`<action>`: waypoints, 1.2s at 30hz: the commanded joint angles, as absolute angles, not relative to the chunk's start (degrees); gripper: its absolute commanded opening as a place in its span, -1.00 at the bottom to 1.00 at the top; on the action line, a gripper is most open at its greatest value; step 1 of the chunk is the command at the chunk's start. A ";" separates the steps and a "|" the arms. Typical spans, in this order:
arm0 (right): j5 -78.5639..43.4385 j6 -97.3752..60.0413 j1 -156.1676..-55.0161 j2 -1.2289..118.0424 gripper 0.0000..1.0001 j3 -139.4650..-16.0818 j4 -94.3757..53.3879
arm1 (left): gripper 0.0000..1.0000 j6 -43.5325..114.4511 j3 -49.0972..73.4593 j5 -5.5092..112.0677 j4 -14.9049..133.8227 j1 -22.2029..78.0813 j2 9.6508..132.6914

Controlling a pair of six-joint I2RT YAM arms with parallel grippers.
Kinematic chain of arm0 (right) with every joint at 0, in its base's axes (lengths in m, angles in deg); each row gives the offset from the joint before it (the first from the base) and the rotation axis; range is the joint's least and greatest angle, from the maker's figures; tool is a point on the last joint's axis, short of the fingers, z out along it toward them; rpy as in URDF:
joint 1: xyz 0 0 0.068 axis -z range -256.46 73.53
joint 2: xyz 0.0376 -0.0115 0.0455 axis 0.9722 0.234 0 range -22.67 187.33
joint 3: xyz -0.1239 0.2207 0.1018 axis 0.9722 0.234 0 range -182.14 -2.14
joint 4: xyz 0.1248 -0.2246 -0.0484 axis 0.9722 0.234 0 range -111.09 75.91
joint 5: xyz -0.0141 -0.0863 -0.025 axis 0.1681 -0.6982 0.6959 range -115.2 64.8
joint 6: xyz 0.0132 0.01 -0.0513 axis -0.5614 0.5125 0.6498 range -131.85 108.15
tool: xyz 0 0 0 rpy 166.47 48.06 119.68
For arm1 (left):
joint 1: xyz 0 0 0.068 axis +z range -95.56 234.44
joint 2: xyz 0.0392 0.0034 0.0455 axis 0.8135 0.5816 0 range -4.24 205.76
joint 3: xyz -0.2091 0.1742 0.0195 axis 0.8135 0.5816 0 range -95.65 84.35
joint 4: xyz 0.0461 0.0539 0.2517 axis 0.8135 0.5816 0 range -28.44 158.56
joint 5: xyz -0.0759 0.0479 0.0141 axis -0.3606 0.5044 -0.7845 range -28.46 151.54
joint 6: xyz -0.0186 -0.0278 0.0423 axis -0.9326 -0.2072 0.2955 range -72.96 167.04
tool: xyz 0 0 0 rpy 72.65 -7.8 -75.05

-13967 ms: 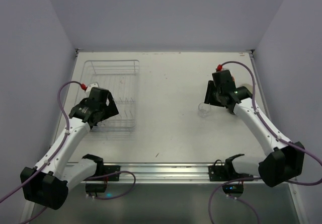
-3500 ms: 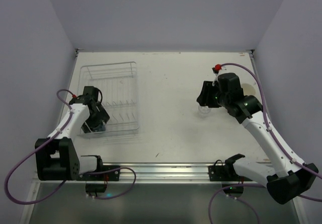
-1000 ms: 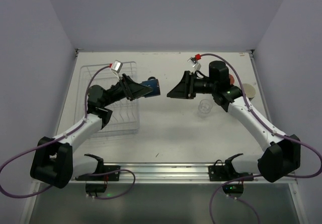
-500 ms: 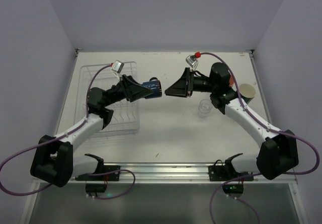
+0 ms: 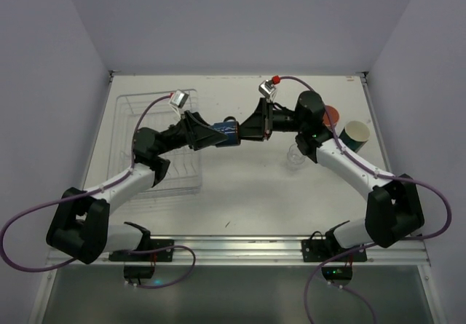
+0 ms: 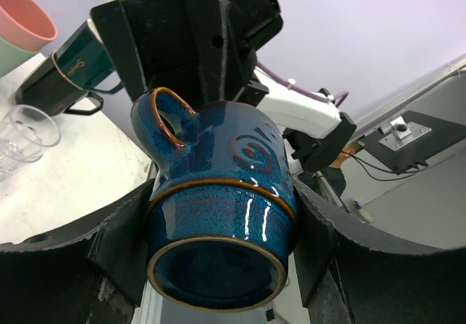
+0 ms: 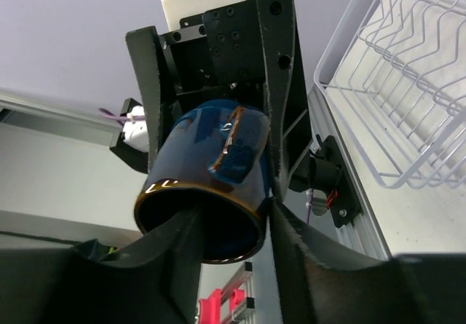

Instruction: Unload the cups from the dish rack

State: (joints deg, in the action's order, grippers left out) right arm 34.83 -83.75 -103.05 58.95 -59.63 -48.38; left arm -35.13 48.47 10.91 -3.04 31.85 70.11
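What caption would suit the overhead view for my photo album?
Two arms meet in mid-air: the left gripper holds a blue mug while the right gripper flanks its open end.

Item count, all views combined:

- White tabletop [image 5: 240, 193]: one.
- White-and-black robot arms: two, the left arm [image 5: 124, 182] and the right arm [image 5: 349, 167].
- Rectangular white wire dish rack [image 5: 156, 109]: one.
- Cups: five.
  - One speckled blue glazed mug [image 5: 224, 132].
  - One clear glass tumbler [image 5: 295, 156].
  - One salmon-pink tumbler [image 5: 332, 113].
  - One dark teal cup [image 5: 357, 133] with a pale inside.
  - One mint-green tumbler [image 6: 6, 56], visible only in the left wrist view.
- Cups with a handle: two, the blue and the teal.
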 commanded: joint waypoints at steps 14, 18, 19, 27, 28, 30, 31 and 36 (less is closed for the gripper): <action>23.52 -62.06 -104.24 54.15 -0.14 -66.29 -23.48 | -1.00 -39.00 48.66 11.97 -4.19 30.01 69.68; 19.80 -54.33 -104.24 52.83 -0.14 -67.70 -17.41 | -1.00 -41.99 50.68 12.58 -0.94 30.01 68.19; 19.19 -53.43 -104.24 52.65 -0.14 -68.05 -16.01 | -1.00 -43.13 51.04 13.11 -0.93 30.01 67.93; 16.73 -45.70 -104.24 51.42 -0.15 -67.53 -13.71 | -1.00 -46.56 50.86 12.41 1.97 29.92 66.87; 16.37 -44.91 -104.24 50.72 -0.16 -67.36 -13.10 | -1.00 -47.52 50.95 12.06 1.97 29.92 66.96; 15.41 -42.62 -104.24 49.58 -0.17 -66.74 -12.57 | -1.00 -48.67 51.39 11.97 2.15 29.92 67.04; 14.01 -41.74 -104.24 48.96 -0.17 -66.48 -11.69 | -1.00 -49.63 51.57 11.97 2.15 29.92 67.04; 12.33 -36.29 -104.24 42.90 -0.17 -64.02 -10.89 | -1.00 -51.92 51.74 10.74 2.32 29.92 68.01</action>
State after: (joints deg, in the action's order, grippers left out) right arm 14.67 -42.20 -104.19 47.56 -64.90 -11.20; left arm -48.55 51.49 12.02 4.35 30.34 68.91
